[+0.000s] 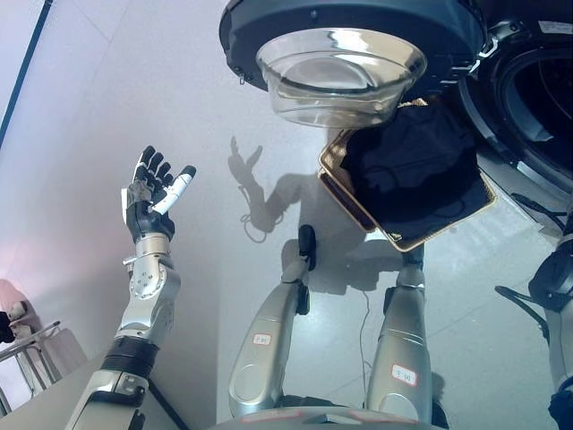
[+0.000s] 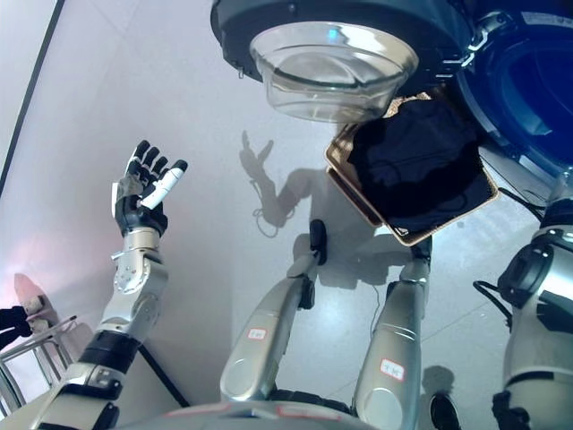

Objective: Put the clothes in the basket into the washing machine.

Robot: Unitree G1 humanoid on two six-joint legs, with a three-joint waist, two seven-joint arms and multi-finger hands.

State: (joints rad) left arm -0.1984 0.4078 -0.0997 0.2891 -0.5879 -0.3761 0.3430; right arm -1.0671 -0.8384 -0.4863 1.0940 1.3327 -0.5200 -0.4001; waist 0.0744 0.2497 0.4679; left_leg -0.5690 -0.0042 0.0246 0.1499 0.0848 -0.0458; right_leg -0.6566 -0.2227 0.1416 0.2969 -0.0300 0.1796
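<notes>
A tan rectangular basket (image 1: 356, 208) stands on the grey floor right of centre, filled with black clothes (image 1: 412, 170). Directly above it hangs the washing machine's open round door (image 1: 340, 72) with its clear glass bowl. The machine's dark drum opening (image 1: 537, 98) shows at the top right, beside the basket. My left hand (image 1: 154, 195) is raised at the left, fingers spread and empty, far from the basket. Only my right arm (image 2: 537, 287) shows, at the right edge; its hand is out of view.
A thin metal frame (image 1: 27, 349) stands at the lower left corner. A dark line (image 1: 22, 72) runs along the floor at the upper left. Bare grey floor lies between my left hand and the basket.
</notes>
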